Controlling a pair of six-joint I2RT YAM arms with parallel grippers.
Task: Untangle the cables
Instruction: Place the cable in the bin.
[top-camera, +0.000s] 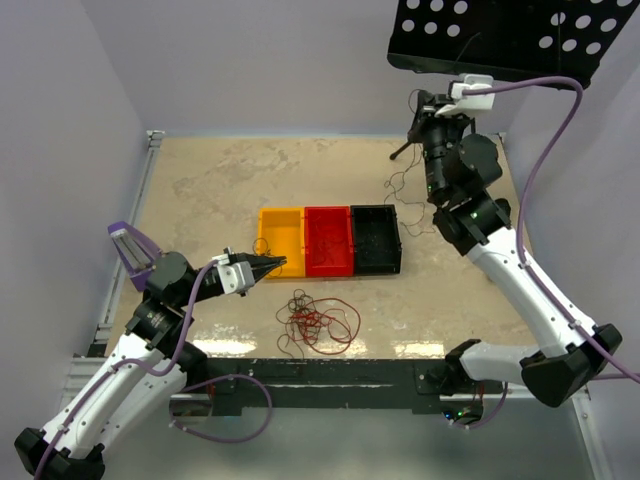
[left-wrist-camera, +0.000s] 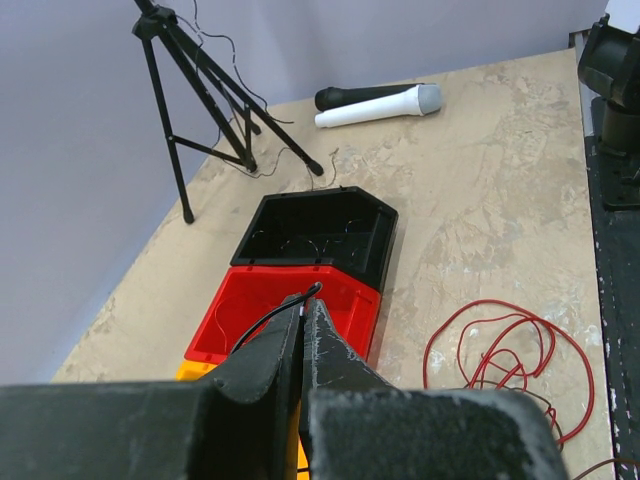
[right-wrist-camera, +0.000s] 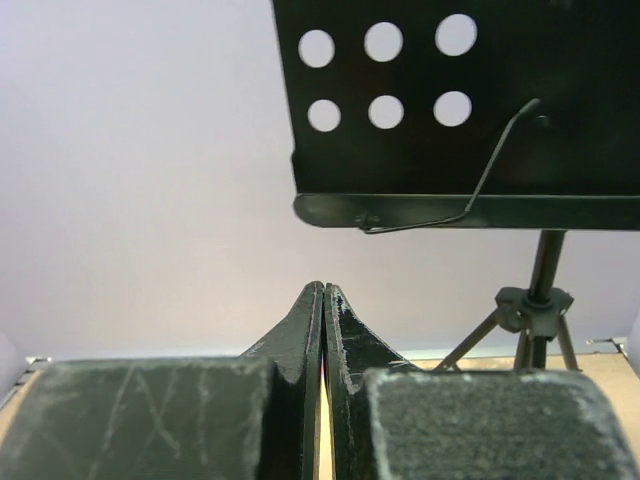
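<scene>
left tool (top-camera: 270, 265): pinched shut on a dark strand (left-wrist-camera: 262, 322); tip at the yellow bin (top-camera: 281, 235) front edge, pointing right
right tool (right-wrist-camera: 322, 292): jaws pressed together, up at upper right by the music stand (right-wrist-camera: 450, 110); can't tell if it holds anything
cables (top-camera: 318, 322): red/dark snarl on the surface (top-camera: 200, 190), lower centre of the top view
key relation: snarl lies just below-right of the left tool, well apart from the right tool; left arm is nearer
likely drop: black bin (top-camera: 375, 238), further right along the tool's axis

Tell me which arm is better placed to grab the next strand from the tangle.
Likely left: the left fingers hover near the tangle, though shut on a dark strand to drop first. The right fingers are shut, up by the music stand.
</scene>
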